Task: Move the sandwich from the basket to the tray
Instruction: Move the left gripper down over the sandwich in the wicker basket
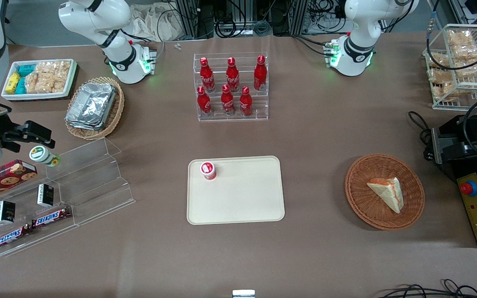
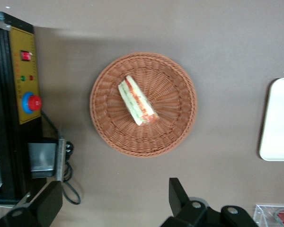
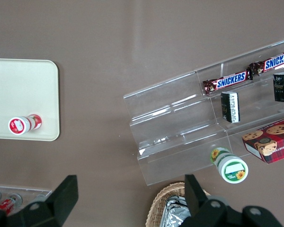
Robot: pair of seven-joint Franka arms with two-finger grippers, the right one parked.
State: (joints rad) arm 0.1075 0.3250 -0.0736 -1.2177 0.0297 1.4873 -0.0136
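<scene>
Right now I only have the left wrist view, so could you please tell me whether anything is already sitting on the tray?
Observer: Yes, a small red-lidded cup stands on the tray, at its corner farther from the front camera, toward the parked arm's end.
Operator: Thanks. My left gripper hangs beside the basket, jaws apart, above the table. What else stands near the tray?
Observer: Six red cola bottles in a clear rack, farther from the front camera than the tray.
</scene>
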